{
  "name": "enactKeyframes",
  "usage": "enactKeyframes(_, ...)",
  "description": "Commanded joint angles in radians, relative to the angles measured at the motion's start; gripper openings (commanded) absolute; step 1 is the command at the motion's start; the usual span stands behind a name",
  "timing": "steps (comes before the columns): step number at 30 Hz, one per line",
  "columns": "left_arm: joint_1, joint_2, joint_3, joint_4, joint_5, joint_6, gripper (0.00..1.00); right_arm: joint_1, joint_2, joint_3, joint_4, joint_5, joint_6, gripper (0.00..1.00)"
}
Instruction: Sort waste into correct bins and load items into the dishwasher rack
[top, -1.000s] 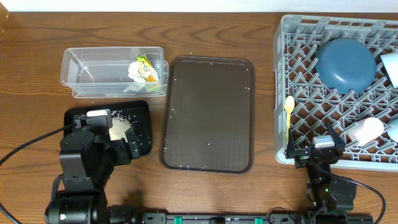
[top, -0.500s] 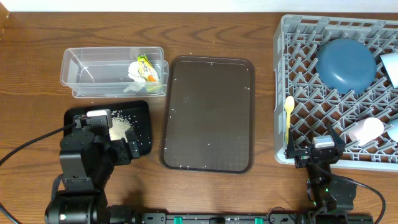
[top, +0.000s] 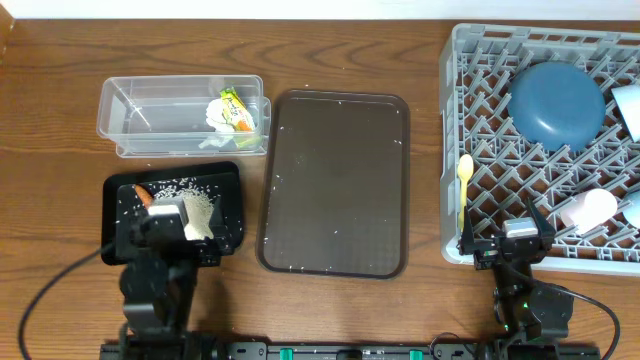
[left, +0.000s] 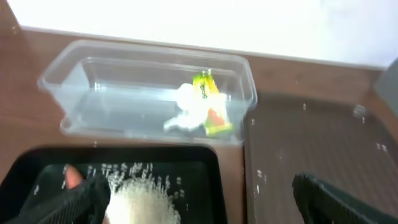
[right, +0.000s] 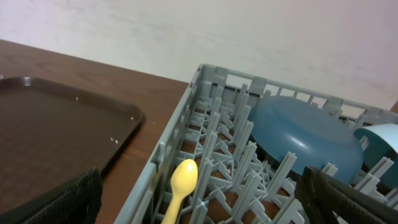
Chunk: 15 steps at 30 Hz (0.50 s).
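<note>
Wood-grain table (top: 60, 60) is filling the overhead view; the grey dishwasher rack (top: 452, 120) is sitting at the right side of the frame, and is the biggest thing on it; the brown tray (top: 335, 180) is lying at centre, apart from the rack, with white specks dotting its surface.

The clear bin (top: 150, 110) is resting at upper left, just beside the tray; the black bin (top: 228, 180) is sitting directly below it in the frame, its lower part hidden under the left arm.

The dark blue bowl (top: 557, 103) is leaning among the pegs in the upper part of the rack; a pale pinkish cup (top: 588, 210) is lying on its side lower right in the rack; a pale vessel (top: 628, 110) is being cut off by the right edge, cup or bowl I cannot tell.

The left gripper (left: 200, 184) is hanging over the lower part of the black bin, jaws spread wide and gripping nothing; the right gripper (right: 202, 177) is sitting at the lower edge of the rack, jaws likewise parted and empty.

The pale yellow spoon (top: 463, 180) is lying along the rack's left side; the snack wrapper (top: 236, 108) and white tissue (top: 217, 112) are lying together at the right end of the clear bin; the rice grains (top: 200, 208) are heaped in the black bin, with the carrot piece (top: 143, 195) near its left side.
</note>
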Motion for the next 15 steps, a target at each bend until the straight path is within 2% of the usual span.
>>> enactKeyframes(1, 0.004, -0.095, -0.120, 0.107, 0.002, 0.010, 0.96, 0.017, -0.005, -0.002, -0.004, 0.009, -0.010, 0.99)
enactKeyframes(9, 0.004, -0.248, -0.351, 0.423, -0.018, 0.010, 0.96, 0.017, -0.005, -0.002, -0.004, 0.009, -0.010, 0.99)
enactKeyframes(13, 0.004, -0.248, -0.349, 0.449, -0.068, 0.024, 0.96, 0.017, -0.005, -0.002, -0.004, 0.009, -0.010, 0.99)
enactKeyframes(15, 0.004, -0.248, -0.349, 0.412, -0.066, 0.032, 0.96, 0.017, -0.005, -0.002, -0.004, 0.009, -0.010, 0.99)
